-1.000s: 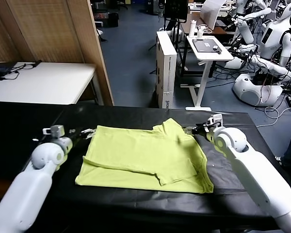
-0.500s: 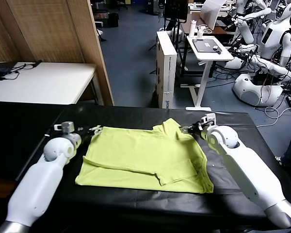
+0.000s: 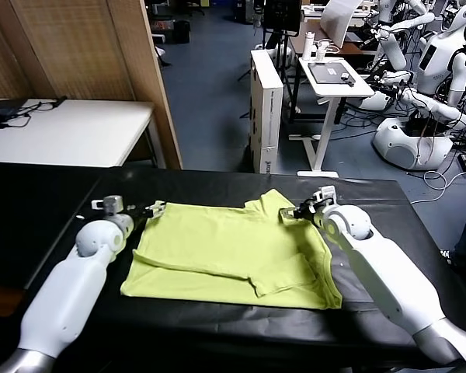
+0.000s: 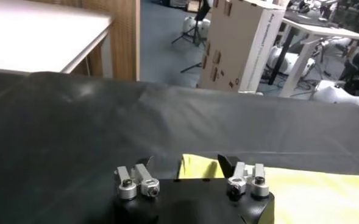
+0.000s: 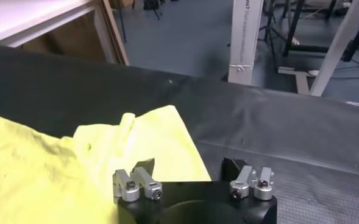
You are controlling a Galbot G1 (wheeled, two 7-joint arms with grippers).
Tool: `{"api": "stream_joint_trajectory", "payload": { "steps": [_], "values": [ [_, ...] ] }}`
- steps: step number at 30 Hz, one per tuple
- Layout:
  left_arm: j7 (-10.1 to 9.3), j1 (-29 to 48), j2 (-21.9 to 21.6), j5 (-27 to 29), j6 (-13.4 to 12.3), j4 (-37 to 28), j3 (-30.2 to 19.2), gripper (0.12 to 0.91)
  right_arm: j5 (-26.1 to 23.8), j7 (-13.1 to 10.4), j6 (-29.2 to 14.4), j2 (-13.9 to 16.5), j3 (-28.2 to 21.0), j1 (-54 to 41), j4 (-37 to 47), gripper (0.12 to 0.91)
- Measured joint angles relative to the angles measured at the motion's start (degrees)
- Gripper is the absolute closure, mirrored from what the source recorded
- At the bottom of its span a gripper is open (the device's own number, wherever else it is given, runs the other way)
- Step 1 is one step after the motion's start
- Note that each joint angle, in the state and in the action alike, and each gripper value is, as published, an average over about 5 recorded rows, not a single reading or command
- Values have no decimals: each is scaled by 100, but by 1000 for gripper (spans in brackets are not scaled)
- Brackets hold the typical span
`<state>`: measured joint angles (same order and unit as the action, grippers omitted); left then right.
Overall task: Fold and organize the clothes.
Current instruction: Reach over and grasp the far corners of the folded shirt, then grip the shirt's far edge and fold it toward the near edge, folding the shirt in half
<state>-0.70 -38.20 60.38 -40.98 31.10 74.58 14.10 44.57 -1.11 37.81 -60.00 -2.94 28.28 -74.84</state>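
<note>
The lime yellow-green T-shirt point(image 3: 233, 252) lies partly folded on the black table cover point(image 3: 373, 202). My left gripper point(image 3: 151, 210) is open at the shirt's far left corner; in the left wrist view point(image 4: 185, 164) that yellow corner point(image 4: 194, 167) lies between its jaws. My right gripper point(image 3: 289, 213) is open over the folded sleeve at the shirt's far right corner. In the right wrist view point(image 5: 187, 165) the shirt's sleeve point(image 5: 149, 143) lies between and under the jaws. Neither gripper holds fabric.
A white table point(image 3: 70, 132) stands at the far left beyond the cover. A white box point(image 3: 266, 109) and a small stand point(image 3: 334, 85) stand behind the table. Other robots point(image 3: 419, 93) are at the far right.
Both grippers have moved inward toward the shirt's far corners; the right one now reaches over the sleeve. The shirt has not moved.
</note>
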Motion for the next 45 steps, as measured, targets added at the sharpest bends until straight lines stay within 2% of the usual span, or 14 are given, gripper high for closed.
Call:
{"api": "stream_joint_trajectory", "payload": {
  "steps": [4,9,11,14,17,22,30,38,45],
  "values": [
    [29,91,76,44,3,-94,-55,346,-2,22,1,-2,-3,-11,20,379],
    [52,167,133,116,34,-181,-119,620,-1,54,1,-14,-13,-19,27,659],
    [69,171,136,139,36,-195,-128,728,-6,65,-10,-23,-16,-24,31,748],
    [112,168,132,174,36,-220,-128,850,-23,74,-52,-42,-5,-22,34,835],
    [144,167,129,190,39,-242,-127,882,-40,73,-159,-62,26,7,13,879],
    [134,171,131,181,54,-210,-117,883,-42,64,-476,-97,125,89,-69,886],
    [-18,84,45,-48,149,123,-97,883,56,25,-676,42,336,281,-449,886],
    [-222,-186,-161,-361,290,808,56,883,162,31,-648,419,659,676,-1195,886],
    [-285,-727,-452,-549,363,1710,373,883,350,-10,-442,774,931,1081,-1810,886]
  ]
}}
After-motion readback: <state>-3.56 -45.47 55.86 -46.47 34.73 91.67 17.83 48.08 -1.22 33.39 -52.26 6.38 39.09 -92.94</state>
